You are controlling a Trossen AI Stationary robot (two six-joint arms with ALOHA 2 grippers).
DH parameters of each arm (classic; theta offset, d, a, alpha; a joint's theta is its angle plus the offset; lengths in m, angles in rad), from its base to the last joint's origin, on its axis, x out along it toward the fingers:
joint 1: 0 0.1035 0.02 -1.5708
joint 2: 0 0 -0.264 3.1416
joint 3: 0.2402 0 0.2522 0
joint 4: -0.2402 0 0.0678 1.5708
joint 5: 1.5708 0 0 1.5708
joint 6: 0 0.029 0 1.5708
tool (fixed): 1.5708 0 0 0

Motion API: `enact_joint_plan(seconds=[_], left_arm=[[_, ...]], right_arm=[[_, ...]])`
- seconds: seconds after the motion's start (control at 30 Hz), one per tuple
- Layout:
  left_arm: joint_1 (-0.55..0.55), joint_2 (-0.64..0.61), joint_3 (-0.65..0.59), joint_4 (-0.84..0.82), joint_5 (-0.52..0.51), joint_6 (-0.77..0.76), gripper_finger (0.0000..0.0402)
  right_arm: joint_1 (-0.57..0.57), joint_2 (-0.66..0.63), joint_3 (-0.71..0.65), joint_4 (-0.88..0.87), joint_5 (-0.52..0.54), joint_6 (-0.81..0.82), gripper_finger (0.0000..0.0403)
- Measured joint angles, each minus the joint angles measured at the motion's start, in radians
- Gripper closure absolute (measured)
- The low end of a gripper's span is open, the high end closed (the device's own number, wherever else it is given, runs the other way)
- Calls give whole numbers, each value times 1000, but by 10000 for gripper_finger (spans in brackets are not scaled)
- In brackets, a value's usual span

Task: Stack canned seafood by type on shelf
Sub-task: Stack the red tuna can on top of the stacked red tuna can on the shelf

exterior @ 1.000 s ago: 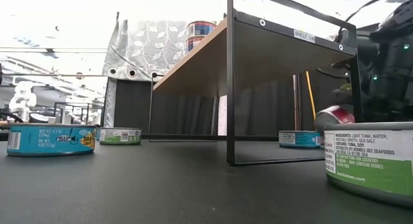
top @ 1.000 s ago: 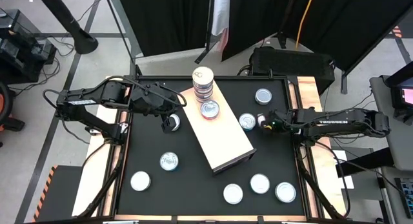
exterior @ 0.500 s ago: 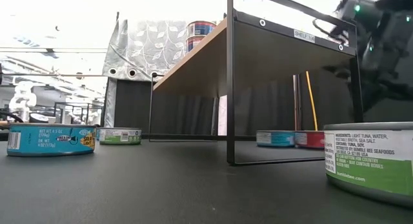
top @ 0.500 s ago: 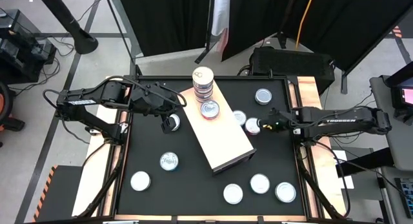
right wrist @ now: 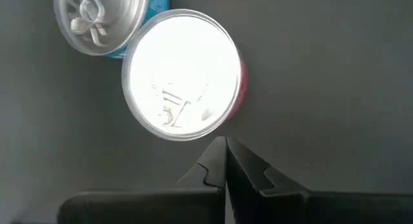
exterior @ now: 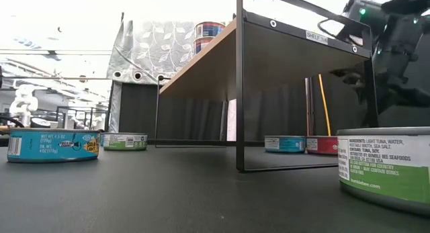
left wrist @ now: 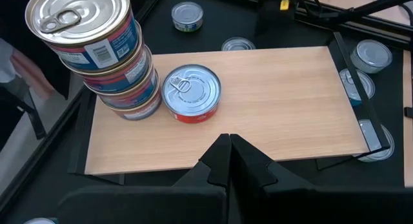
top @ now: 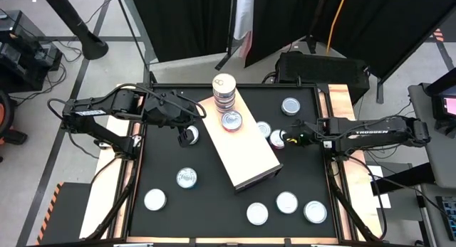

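The shelf point(top: 249, 151) is a pale wood board on a black wire frame point(exterior: 240, 85), standing slantwise mid-table. On it are a stack of four tins point(top: 224, 92) point(left wrist: 97, 50) and one red-sided tin point(top: 231, 121) point(left wrist: 191, 93). My left gripper point(top: 187, 135) point(left wrist: 230, 143) hovers shut off the shelf's left side. My right gripper point(top: 286, 139) point(right wrist: 225, 146) is shut, raised just right of a red-sided tin point(top: 278, 139) point(right wrist: 179, 74). That tin lies flat on the table against a blue tin point(top: 263, 128) point(right wrist: 106, 20).
Loose tins lie on the black tabletop: one at the far right point(top: 290, 105), two at the near left point(top: 187, 178) point(top: 154, 199), three at the near right point(top: 257, 213) point(top: 286, 202) point(top: 315, 211). A green-labelled tin point(exterior: 383, 169) stands close in the low view.
The red-sided tin, tilted up on its edge beside my right gripper a second ago, has dropped flat onto the table. The blue tin has slid toward the shelf, with the red tin against it. My right gripper has risen, still shut.
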Motion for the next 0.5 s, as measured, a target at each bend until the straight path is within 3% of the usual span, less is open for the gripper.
enact_joint_plan(seconds=[0.5], left_arm=[[3, 0, 0, 0, 8, -6, 391]], right_arm=[[-5, 113, -23, 135, 12, -16, 403]])
